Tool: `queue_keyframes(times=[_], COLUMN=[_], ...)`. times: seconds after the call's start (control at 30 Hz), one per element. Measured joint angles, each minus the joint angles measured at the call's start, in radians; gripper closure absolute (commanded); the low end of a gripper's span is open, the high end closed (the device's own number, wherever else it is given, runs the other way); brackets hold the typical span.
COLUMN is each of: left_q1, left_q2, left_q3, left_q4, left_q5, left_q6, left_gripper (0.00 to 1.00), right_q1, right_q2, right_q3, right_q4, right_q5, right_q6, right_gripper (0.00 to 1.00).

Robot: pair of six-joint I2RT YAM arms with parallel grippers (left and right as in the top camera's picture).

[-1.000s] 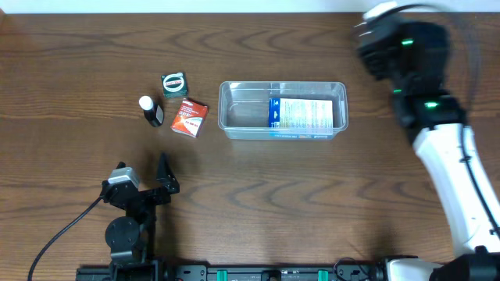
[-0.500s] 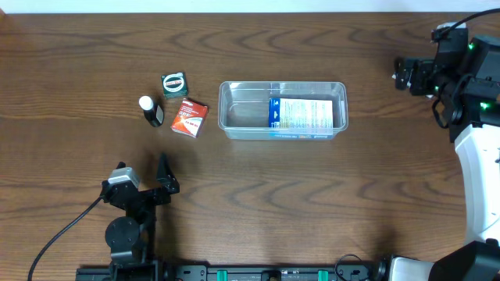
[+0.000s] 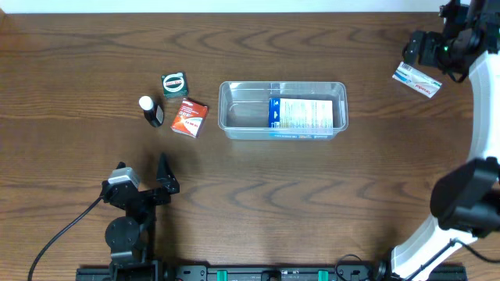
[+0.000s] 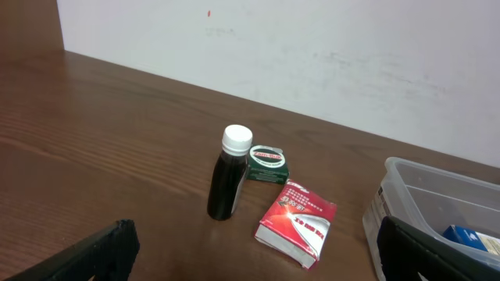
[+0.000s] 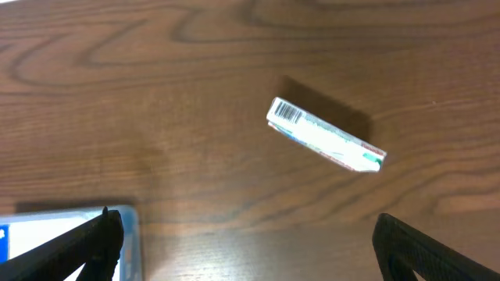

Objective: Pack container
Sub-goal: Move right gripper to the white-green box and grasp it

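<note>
Container (image 3: 246, 113) sat mid-table, long axis running 9 to 3 o'clock, its walls clear, with a blue-and-white box (image 3: 306, 113) filling the 3 o'clock half. I had the right gripper (image 5: 246, 226) spread wide and empty. From it the container lay toward 8 o'clock, well apart, with a white carton (image 3: 416, 80) near at 7, likely that arm's next pick. The left gripper (image 4: 255, 229), equally wide and empty, stood at the container's 8 o'clock.
</note>
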Motion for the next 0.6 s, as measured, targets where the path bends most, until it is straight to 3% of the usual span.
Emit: queue_keyframes(times=[0.3,0.6], left_q1=[0.000,0.000], left_q2=[0.000,0.000], left_q3=[0.000,0.000], left_q4=[0.000,0.000], left_q5=[0.000,0.000], left_q6=[0.000,0.000], left_gripper=[0.02,0.02], right_q1=[0.000,-0.023], right_q2=[0.168,0.193], right_q3=[0.020,0.021], right_q4=[0.074,0.221], right_q5=[0.041,0.070], right_q6=[-0.273,-0.449], right_gripper=[0.03,0.01])
